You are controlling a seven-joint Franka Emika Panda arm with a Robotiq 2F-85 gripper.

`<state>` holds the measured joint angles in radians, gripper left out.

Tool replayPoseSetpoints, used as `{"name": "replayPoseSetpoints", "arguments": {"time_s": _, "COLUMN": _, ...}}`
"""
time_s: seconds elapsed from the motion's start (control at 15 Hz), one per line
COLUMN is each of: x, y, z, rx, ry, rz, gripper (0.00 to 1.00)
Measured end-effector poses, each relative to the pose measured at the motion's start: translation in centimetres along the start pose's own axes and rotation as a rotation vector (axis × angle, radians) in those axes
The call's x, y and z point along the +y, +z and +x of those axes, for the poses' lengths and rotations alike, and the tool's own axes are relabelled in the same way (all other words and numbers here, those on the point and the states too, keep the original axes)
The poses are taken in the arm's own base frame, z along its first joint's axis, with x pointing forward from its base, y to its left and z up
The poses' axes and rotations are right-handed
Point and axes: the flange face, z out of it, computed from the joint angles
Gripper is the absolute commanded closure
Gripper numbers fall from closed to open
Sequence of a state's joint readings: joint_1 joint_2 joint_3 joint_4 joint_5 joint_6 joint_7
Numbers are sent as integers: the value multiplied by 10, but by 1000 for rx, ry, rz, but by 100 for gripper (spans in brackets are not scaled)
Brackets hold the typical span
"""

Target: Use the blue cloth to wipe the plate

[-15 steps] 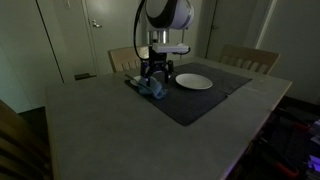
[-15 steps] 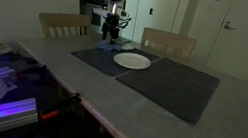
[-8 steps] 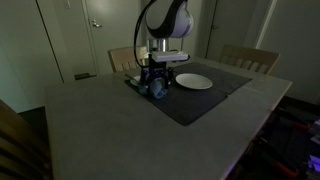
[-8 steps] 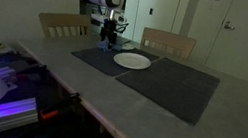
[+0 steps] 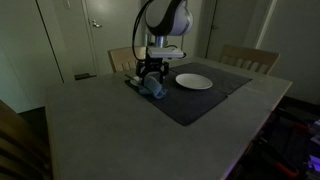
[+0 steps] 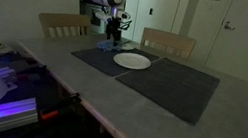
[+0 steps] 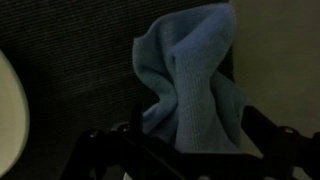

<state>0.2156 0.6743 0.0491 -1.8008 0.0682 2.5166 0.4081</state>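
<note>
One arm [image 5: 165,20], two dark mats [image 5: 205,105], both task items on one of them. Hangs near the far edge of the table [image 5: 100,130] with the gripper [image 5: 152,82] spread wide, holding nothing. Straddles the blue cloth [image 7: 190,85], bunched near a corner of the mat. Shows the plate [image 5: 194,82] flat on the same mat, near the cloth, apart from it.

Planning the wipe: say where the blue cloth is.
In an exterior view, the blue cloth lies on a dark mat, beside the plate, beneath the open claw.
</note>
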Motion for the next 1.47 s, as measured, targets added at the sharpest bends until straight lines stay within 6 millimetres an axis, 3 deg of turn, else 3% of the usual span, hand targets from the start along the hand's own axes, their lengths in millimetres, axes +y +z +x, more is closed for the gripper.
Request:
{"name": "replayPoseSetpoints", "arguments": {"time_s": 0.4, "x": -10, "y": -20, "z": 18, "rx": 40, "ry": 1, "rz": 21, "gripper": 0}}
{"name": "replayPoseSetpoints", "arguments": {"time_s": 0.87, "x": 0, "y": 14, "z": -6, "rx": -38, "ry": 15, "rz": -2, "gripper": 0}}
{"name": "replayPoseSetpoints", "arguments": {"time_s": 1.33, "x": 0, "y": 15, "z": -8, "rx": -47, "ry": 22, "rz": 1, "gripper": 0}}
{"name": "replayPoseSetpoints", "arguments": {"time_s": 1.4, "x": 0, "y": 15, "z": -8, "rx": -46, "ry": 22, "rz": 2, "gripper": 25}}
{"name": "replayPoseSetpoints", "arguments": {"time_s": 1.47, "x": -1, "y": 14, "z": -7, "rx": -45, "ry": 22, "rz": 3, "gripper": 27}}
